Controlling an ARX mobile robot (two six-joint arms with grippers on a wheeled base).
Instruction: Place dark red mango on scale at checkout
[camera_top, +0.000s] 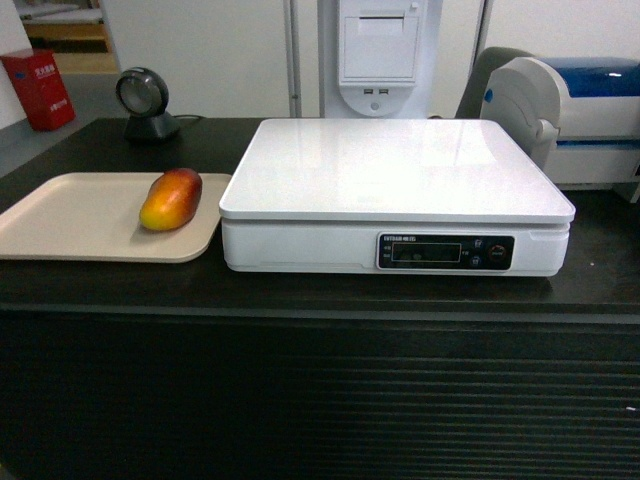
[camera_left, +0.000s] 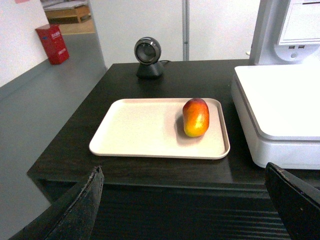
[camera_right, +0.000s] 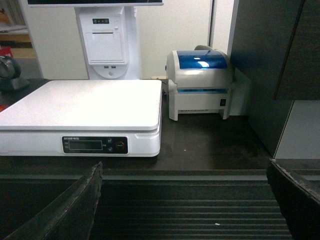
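Observation:
The dark red mango lies on a beige tray, at the tray's right side, on the dark checkout counter. Just right of the tray stands the white scale, its top bare. My left gripper is open, held in front of the counter's ribbed front, short of the tray. My right gripper is open too, in front of the counter to the right of the scale. Neither gripper shows in the head view.
A round black scanner stands at the counter's back left. A label printer with a blue lid sits right of the scale. A white terminal rises behind the scale. A red box stands on the floor.

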